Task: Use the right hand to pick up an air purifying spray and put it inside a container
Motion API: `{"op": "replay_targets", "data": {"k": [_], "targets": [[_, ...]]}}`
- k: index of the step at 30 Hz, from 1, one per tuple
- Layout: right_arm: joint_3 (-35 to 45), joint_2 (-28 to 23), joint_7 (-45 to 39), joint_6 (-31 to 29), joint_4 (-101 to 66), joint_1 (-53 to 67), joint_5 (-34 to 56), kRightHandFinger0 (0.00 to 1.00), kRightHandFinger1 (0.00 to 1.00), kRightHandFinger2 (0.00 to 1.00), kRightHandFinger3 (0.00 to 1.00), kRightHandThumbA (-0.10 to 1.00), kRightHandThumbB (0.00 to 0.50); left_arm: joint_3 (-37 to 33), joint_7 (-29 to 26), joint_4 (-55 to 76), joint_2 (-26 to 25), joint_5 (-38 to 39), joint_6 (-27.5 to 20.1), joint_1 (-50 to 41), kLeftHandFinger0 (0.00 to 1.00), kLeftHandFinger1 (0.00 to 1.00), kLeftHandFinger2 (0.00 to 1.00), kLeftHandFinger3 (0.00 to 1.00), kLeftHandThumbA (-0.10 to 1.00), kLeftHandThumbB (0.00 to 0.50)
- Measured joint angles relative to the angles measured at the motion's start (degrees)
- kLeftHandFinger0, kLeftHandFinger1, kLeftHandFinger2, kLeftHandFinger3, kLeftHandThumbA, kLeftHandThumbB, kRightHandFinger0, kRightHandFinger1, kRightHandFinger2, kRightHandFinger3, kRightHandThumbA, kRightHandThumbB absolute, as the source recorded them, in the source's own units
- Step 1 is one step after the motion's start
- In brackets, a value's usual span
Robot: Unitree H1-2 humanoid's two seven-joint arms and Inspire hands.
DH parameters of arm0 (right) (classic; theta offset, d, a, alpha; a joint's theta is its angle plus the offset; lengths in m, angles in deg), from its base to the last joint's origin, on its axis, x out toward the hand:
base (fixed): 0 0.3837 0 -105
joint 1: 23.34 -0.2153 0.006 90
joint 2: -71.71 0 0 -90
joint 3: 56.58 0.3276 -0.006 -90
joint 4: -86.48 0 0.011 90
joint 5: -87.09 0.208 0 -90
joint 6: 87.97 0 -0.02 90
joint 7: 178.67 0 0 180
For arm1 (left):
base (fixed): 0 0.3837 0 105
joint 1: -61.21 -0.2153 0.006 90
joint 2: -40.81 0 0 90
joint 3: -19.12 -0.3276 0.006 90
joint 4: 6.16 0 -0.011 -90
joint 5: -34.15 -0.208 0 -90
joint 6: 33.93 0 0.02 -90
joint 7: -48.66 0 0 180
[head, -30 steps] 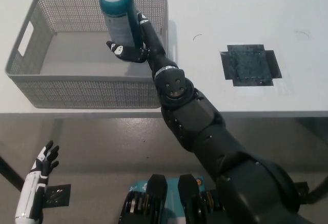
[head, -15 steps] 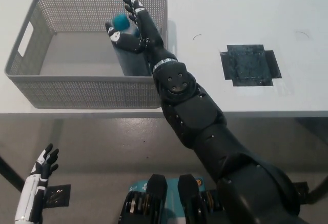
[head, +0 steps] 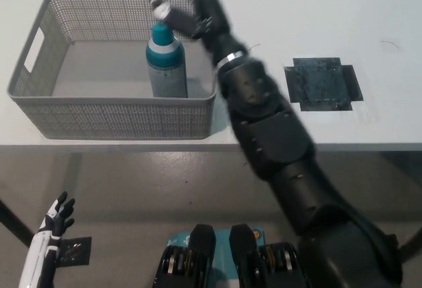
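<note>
Fingers: right hand (head: pixel 188 1) spread apart, holding nothing, above the far rim.
Spray: air purifying spray (head: pixel 165 60) stood upright inside container (head: pixel 39 113).
Progress: placement apparently done.

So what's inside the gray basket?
One spray can with a teal top stands upright in the gray basket, near its right wall. The near wall hides the can's base. The black robot hand is above it, open.
</note>
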Motion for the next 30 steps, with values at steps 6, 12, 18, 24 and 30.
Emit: {"op": "replay_targets", "data": {"k": [6,12,18,24,30], "targets": [[0.77,-4.57,-1.67,3.08,-11.25,1.91,0.86,1.0,1.0,1.0,1.0,0.45,0.5,0.0,0.0,-0.04,0.0,-0.02,0.02,-0.01,1.0,1.0,1.0,1.0,1.0,0.29],[1.89,-9.71,-2.45,6.09,-23.58,5.1,1.89,1.0,1.0,1.0,1.0,0.55,0.456,0.01,0.01,-0.1,0.0,-0.01,0.04,0.0,1.0,1.0,1.0,1.0,1.0,0.32],[3.57,-14.96,-3.31,7.53,-37.61,16.46,2.96,1.0,1.0,1.0,1.0,0.53,0.423,0.03,0.01,-0.17,-0.01,0.01,0.06,0.02,1.0,1.0,1.0,1.0,1.0,0.341],[6.22,-20.07,-4.38,7.55,-48.12,35.46,4.2,1.0,1.0,1.0,1.0,0.55,0.322,0.16,0.01,-0.18,-0.01,0.01,0.07,-0.15,1.0,1.0,1.0,1.0,1.0,0.349],[8.08,-22.83,-5.08,5.58,-47.27,57.87,4.21,1.0,1.0,1.0,1.0,0.73,0.29,0.21,0.01,-0.18,-0.03,0.05,0.05,-0.35,1.0,1.0,1.0,1.0,1.0,0.341]]}}
